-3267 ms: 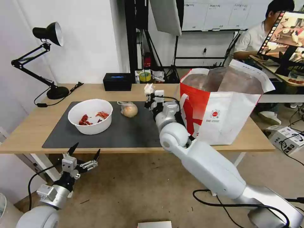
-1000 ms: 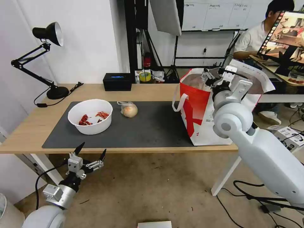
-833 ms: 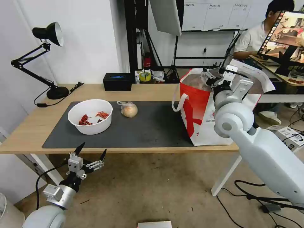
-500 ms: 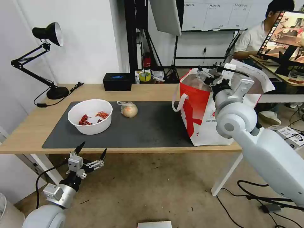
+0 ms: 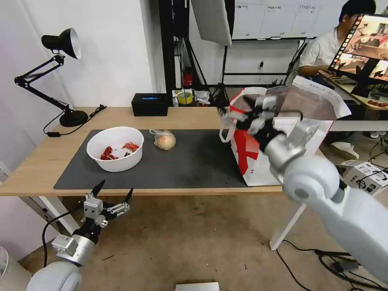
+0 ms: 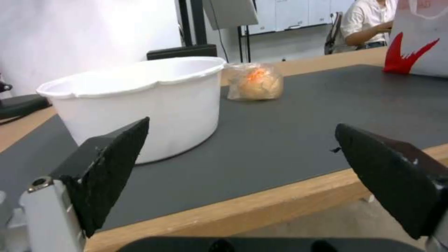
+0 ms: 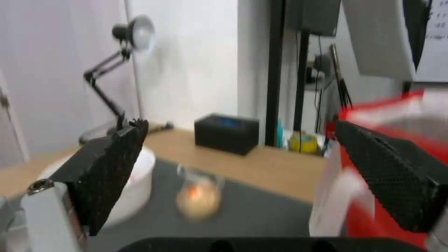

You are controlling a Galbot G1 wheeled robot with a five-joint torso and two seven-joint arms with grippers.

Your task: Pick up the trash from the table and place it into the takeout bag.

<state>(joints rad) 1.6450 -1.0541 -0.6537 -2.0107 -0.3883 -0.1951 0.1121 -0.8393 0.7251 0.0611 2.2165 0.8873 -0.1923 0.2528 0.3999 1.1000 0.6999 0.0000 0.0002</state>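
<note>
I stand in a lab or studio workspace. Behind my light-wood surface (image 5: 190, 117) stand black tripod stands (image 5: 220, 87) with a grey light panel (image 5: 212, 20); whiteboards (image 5: 275, 18) line the back wall. A black desk lamp (image 5: 60, 42) sits at one corner, a monitor (image 5: 363, 40) on a neighbouring desk, and cables (image 5: 323, 258) trail over the bare floor.

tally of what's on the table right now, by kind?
Trash left out: 2 — white bowl, bagged bun
Takeout bag: 1
Black box: 1
Desk lamp: 1
Grey mat: 1
Total: 6
</note>
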